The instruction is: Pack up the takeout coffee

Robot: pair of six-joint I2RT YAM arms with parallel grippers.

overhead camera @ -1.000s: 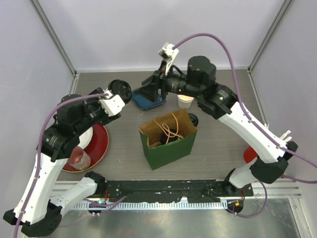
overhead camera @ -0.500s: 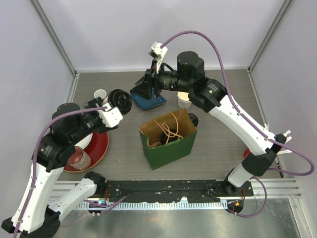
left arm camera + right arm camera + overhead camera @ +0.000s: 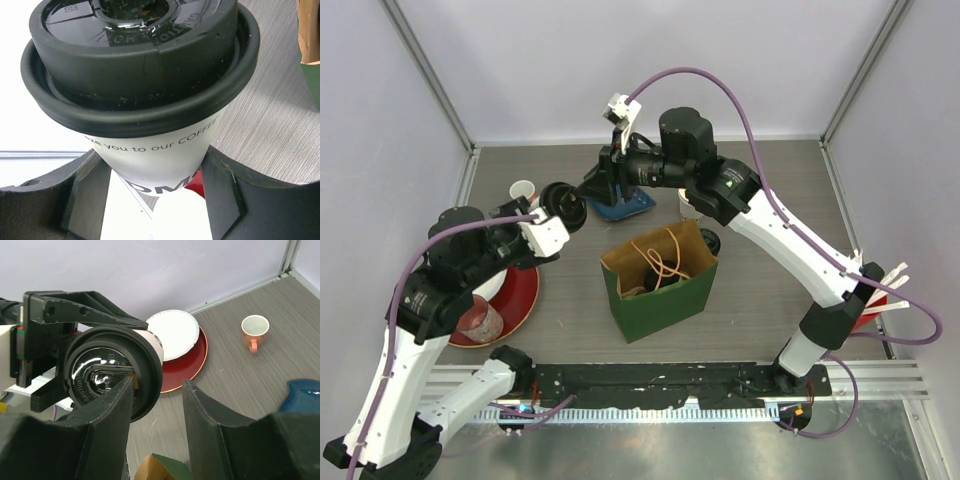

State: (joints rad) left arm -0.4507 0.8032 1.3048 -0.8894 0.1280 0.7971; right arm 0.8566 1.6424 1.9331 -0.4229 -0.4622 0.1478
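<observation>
The packing is about in its middle. The left end effector (image 3: 152, 167) is closed on one cup (image 3: 165, 145). It grips the paper body under the black lid (image 3: 135, 55) and holds the cup tilted in the air, over the table (image 3: 760, 300), to the far left of the bag (image 3: 665, 290). The right end effector (image 3: 157, 390) has its jaws about half open and points at the lid from close by. I cannot tell if the cup is already between its fingers. I judge this as a handover not yet done.

The green bag stands open. Something dark shows inside, but I cannot say if it is a cup. A loose lid (image 3: 710, 241) lies just beside the bag. A second cup (image 3: 690, 206) seems to stand behind it, mostly hidden by the right arm. What is left, I think, is to put the held cup in the bag, and then the other one.
</observation>
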